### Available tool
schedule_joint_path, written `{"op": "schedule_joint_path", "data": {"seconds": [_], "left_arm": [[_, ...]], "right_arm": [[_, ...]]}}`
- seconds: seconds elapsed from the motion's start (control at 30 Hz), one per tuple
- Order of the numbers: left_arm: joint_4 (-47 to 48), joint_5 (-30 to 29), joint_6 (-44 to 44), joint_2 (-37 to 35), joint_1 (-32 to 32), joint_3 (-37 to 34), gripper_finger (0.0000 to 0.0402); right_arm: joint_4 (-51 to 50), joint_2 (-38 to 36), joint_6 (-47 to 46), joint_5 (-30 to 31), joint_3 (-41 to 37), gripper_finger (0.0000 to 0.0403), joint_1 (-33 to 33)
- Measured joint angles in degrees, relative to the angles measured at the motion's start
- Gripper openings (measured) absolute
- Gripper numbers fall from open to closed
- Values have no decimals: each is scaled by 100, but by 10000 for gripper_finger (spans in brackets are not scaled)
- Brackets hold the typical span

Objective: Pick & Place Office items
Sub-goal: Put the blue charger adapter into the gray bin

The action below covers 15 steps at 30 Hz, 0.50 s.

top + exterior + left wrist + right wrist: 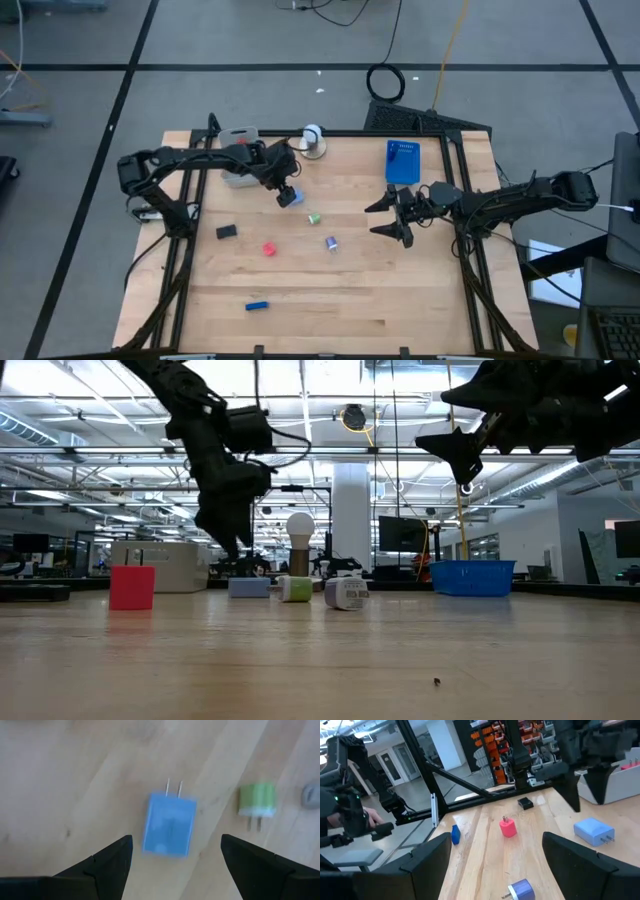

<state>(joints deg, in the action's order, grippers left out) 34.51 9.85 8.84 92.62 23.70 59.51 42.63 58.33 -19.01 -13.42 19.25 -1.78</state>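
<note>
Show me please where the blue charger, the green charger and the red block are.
blue charger (168, 824): left wrist view, middle of its body.
green charger (257, 799): left wrist view, on its green body.
red block (132, 587): low view, centre of its front face.

The near half of the bench (330, 300) lies bare except for a blue stick (257, 306) at lower left, while a black block (227, 231), red plug (269, 249), green plug (313, 218) and purple plug (331, 243) crowd its middle.
</note>
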Motion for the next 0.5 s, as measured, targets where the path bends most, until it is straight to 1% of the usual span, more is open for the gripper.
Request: {"op": "schedule_joint_path", "data": {"seconds": [0.23,0.33,0.5], "left_arm": [[1123,-89,-659,986,-20,954,301],[1230,-116,-839,1231,-26,1215,301],[1193,-386,-916,1281,-33,1369,301]], "right_arm": [[88,0,-271,0,0,302,23],[87,0,-277,-5,0,302,122],[87,0,-262,-1,0,302,291]]}}
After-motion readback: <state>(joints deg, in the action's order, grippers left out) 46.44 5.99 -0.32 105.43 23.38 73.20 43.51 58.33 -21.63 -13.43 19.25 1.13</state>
